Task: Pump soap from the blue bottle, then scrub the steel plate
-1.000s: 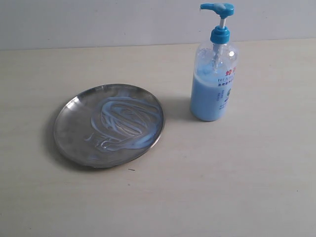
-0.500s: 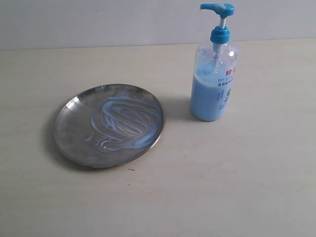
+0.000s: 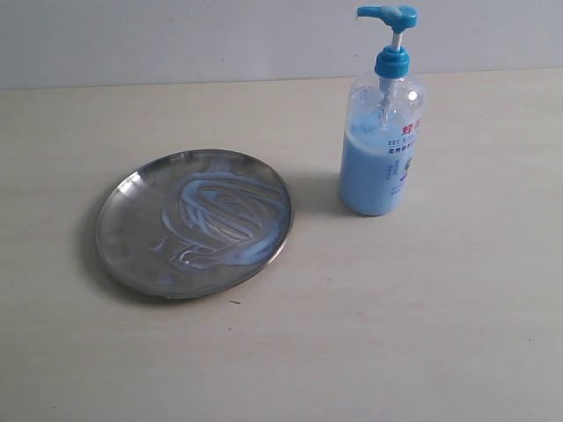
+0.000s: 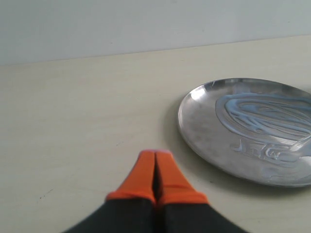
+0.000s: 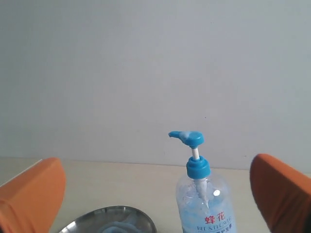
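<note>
On the pale desk (image 3: pixel 396 334) in the exterior view, the steel plate (image 3: pixel 193 224) lies at about eight o'clock from the middle. The blue bottle (image 3: pixel 383 132) stands upright at two o'clock from the plate, apart from it. You have bare desk all round both, widest toward six o'clock; at twelve o'clock the desk ends at a plain grey wall (image 3: pixel 176 35). The plate is round, shallow and shiny with a raised rim. Pale blue soap (image 3: pixel 224 215) is smeared in swirls across its right half. The bottle is clear plastic, over half full of the same creamy blue, with a bright blue pump head (image 3: pixel 387 13) and a white label (image 3: pixel 403 154). No arm shows here.

In the left wrist view, your left fingers (image 4: pixel 148 170), orange-tipped on black, are pressed together with nothing between them. They are over bare desk, short of the plate's rim (image 4: pixel 194 99).

In the right wrist view, your right fingers (image 5: pixel 34 194) stand wide apart and hold nothing. The bottle (image 5: pixel 204 208) is ahead between them, untouched, and the plate's rim (image 5: pixel 112 213) shows beside it.
</note>
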`<action>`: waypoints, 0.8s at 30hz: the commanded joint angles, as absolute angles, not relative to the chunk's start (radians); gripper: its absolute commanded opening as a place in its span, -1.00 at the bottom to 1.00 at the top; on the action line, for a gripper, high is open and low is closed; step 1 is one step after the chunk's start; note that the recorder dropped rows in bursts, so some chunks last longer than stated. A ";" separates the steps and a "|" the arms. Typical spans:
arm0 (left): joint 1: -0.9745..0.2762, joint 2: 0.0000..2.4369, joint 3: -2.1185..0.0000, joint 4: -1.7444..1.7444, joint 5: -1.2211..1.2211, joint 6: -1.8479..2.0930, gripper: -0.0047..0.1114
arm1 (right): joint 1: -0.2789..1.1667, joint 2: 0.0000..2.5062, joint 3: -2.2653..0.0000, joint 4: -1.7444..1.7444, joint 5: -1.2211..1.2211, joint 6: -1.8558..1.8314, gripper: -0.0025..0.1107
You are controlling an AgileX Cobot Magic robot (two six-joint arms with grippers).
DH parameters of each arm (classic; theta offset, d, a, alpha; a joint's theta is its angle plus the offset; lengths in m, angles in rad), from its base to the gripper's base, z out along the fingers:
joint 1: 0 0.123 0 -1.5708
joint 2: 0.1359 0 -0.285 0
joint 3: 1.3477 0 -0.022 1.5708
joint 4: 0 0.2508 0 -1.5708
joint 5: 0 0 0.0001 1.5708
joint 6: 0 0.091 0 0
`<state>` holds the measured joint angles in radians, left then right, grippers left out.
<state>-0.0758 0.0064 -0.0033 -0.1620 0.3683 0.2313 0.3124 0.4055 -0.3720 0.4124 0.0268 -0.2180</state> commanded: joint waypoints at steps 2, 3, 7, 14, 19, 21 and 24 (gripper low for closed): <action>-0.081 0.000 0.000 -0.164 0.364 0.232 -0.92 | 0.314 0.409 -0.376 0.408 0.023 -0.227 0.90; -0.081 0.000 0.000 -0.164 0.364 0.232 -0.92 | 0.314 0.409 -0.376 0.408 0.023 -0.227 0.90; -0.081 0.000 0.000 -0.164 0.364 0.232 -0.92 | 0.314 0.409 -0.376 0.416 0.000 -0.199 0.90; -0.081 0.000 0.000 -0.164 0.364 0.232 -0.92 | 0.314 0.466 -0.376 0.409 -0.081 -0.242 0.90; -0.081 0.000 0.000 -0.164 0.364 0.232 -0.92 | 0.314 0.603 -0.397 0.416 -0.237 -0.305 0.90; -0.081 0.000 0.000 -0.164 0.364 0.232 -0.92 | 0.314 0.663 -0.437 0.420 -0.234 -0.351 0.90; -0.081 0.000 0.000 -0.164 0.364 0.232 -0.92 | 0.314 0.802 -0.531 0.451 -0.219 -0.408 0.90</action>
